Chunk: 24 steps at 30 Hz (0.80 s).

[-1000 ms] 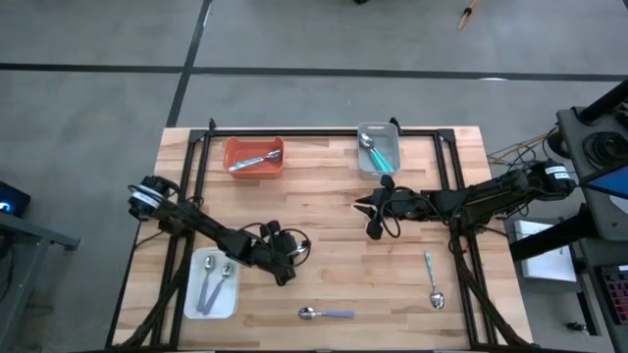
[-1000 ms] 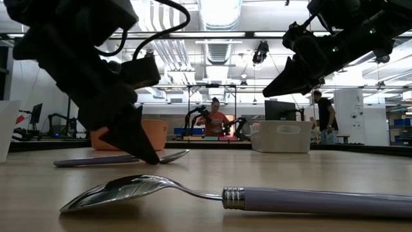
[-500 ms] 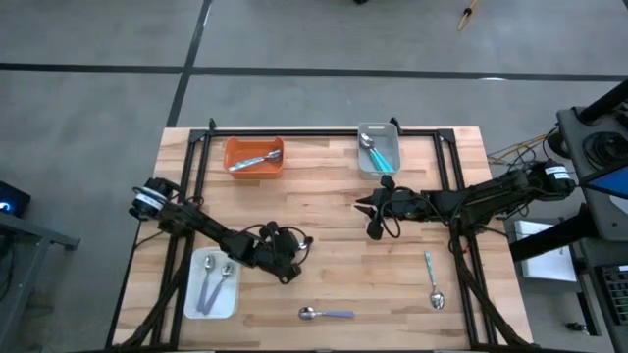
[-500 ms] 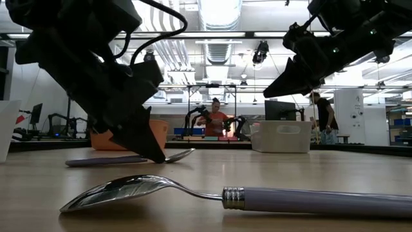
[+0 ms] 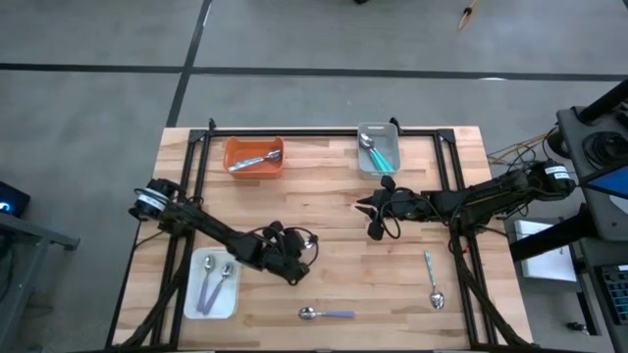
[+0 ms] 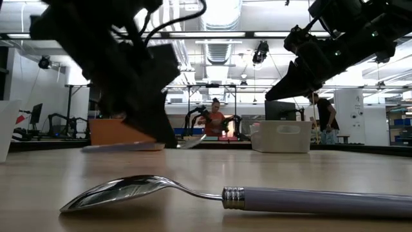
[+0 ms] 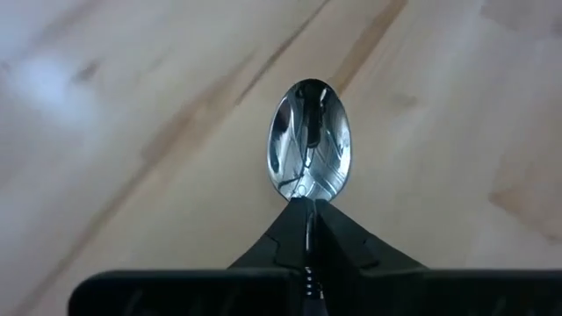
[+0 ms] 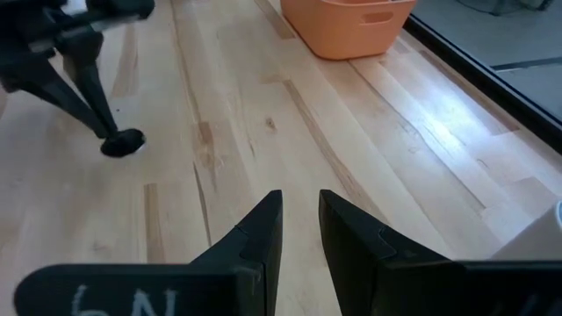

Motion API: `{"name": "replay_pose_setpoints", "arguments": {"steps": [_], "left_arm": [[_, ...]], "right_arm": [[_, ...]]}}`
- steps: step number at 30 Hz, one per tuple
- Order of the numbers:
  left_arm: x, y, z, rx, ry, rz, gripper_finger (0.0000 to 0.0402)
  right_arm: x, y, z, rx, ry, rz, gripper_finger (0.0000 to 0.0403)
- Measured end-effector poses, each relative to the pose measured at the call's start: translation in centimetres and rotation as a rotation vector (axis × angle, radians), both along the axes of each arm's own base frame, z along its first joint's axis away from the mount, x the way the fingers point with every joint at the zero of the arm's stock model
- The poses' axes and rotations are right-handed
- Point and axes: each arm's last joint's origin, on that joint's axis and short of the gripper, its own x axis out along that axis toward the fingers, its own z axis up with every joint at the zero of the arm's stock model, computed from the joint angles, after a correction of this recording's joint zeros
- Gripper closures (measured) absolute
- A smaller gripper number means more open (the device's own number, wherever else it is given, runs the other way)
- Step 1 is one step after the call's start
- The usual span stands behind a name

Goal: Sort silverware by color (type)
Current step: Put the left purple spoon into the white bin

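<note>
Looking down from above, I am reaching my left gripper (image 5: 294, 267) to the lower middle of the frame, with my fingers squeezed on a spoon. The white tray (image 5: 193, 294) at lower left is holding two purple-handled spoons (image 5: 213, 285), so I think purple ones go there. The orange tray (image 5: 254, 169) at upper left has one spoon, and the grey tray (image 5: 385, 160) at the top holds teal ones. A purple-handled spoon (image 5: 327, 314) is lying near the bottom edge, and a teal-handled spoon (image 5: 431, 280) is lying at lower right. My right gripper (image 5: 374, 220) is waiting in the middle.

From table height, the purple-handled spoon fills the bottom of the frame. My left gripper is lifting a spoon (image 6: 132, 146) off the wood at middle left.

In my left wrist view, a shiny spoon bowl (image 7: 309, 142) is sticking out of my clamped fingers.

In my right wrist view, my fingers (image 8: 262, 230) are a little apart, holding nothing.
</note>
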Motion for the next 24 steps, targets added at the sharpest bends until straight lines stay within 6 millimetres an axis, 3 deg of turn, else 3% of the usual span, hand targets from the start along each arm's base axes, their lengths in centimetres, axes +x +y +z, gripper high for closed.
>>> {"name": "replay_pose_setpoints", "arguments": {"steps": [6,15,24], "left_arm": [[0.8,-0.3,1.5,0.064,0.03,-0.046,0.0399],[0.6,-0.3,2.1,0.073,0.041,-0.064,0.04],[0.4,-0.2,1.7,0.139,0.219,-0.405,0.0401]], "right_arm": [[0.0,0.0,-0.1,0.006,0.001,-0.004,0.0335],[-0.1,0.0,-0.1,0.007,0.002,-0.004,0.0335],[-0.1,0.0,-0.1,0.008,0.001,-0.005,0.0335]]}}
